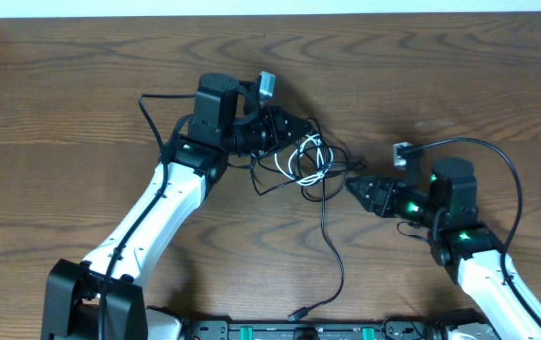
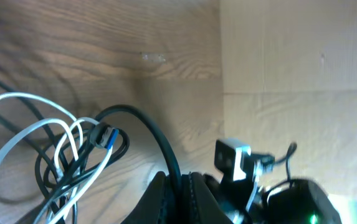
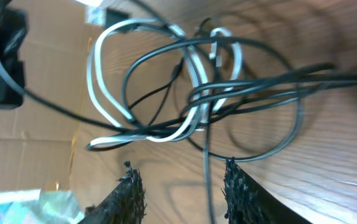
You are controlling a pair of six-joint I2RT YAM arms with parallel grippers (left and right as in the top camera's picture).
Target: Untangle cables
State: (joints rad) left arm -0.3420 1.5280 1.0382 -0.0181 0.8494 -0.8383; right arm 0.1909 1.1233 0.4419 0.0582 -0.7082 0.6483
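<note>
The cables (image 1: 310, 162) hang as a knot of black and white loops above the middle of the wooden table. My left gripper (image 1: 296, 132) reaches in from the upper left and is shut on a black cable (image 2: 166, 149), which arches up out of the jaws of the left gripper (image 2: 181, 184). White loops (image 2: 22, 121) and a blue-tipped plug (image 2: 106, 135) sit just left of it. My right gripper (image 1: 353, 186) is just right of the knot. In the right wrist view the right gripper (image 3: 181, 180) stands open, and one black strand (image 3: 205, 186) runs loosely between its fingers, below the knot (image 3: 190, 93).
A long black cable tail (image 1: 331, 255) runs toward the front edge and ends in a plug (image 1: 298, 312). The arm bases (image 1: 279, 331) line the front. A light wall (image 1: 270, 8) borders the table's far edge, and cardboard (image 2: 296, 50) shows behind it.
</note>
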